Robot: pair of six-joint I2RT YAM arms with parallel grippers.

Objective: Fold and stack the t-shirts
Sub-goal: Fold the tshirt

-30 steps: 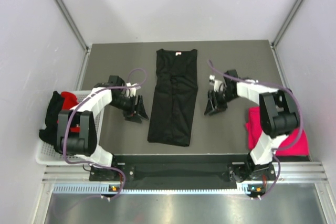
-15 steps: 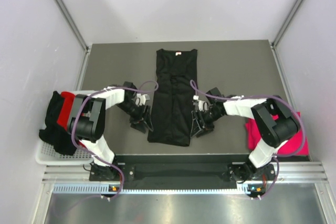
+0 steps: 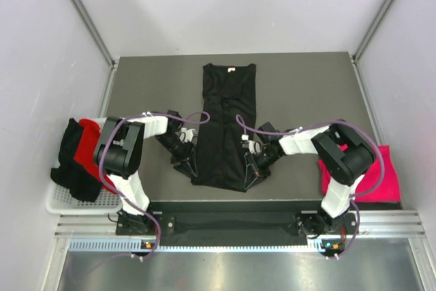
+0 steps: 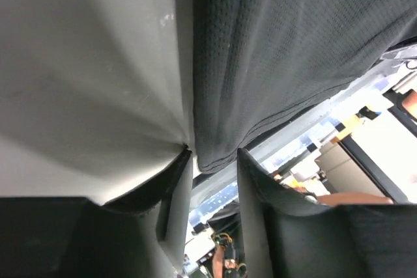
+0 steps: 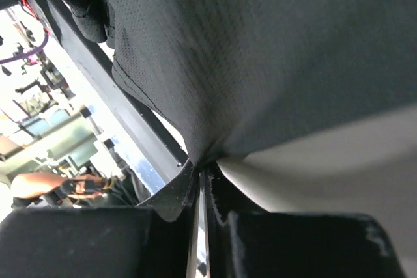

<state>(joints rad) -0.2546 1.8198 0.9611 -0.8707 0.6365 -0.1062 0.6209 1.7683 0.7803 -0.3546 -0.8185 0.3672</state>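
My right end effector (image 3: 250, 170) is pinched tight on the near right hem corner of the black t-shirt (image 3: 228, 117). My left end effector (image 3: 192, 167) stands partly open, straddling the near left corner. The shirt, a fine dimpled knit, lies long and narrow mid-worktop (image 3: 306, 86). A pink t-shirt (image 3: 381, 175) lies at the right edge. On the left, a white wire basket (image 3: 68, 199) holds red and black t-shirts (image 3: 82, 155).

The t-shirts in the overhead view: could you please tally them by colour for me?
Black: 2, the black t-shirt on the table and the black t-shirt in the basket
Red: 1, the red t-shirt, also in the white wire basket
Pink: 1, the pink t-shirt at the far right
Total: 4 visible; the basket pile may hide more.
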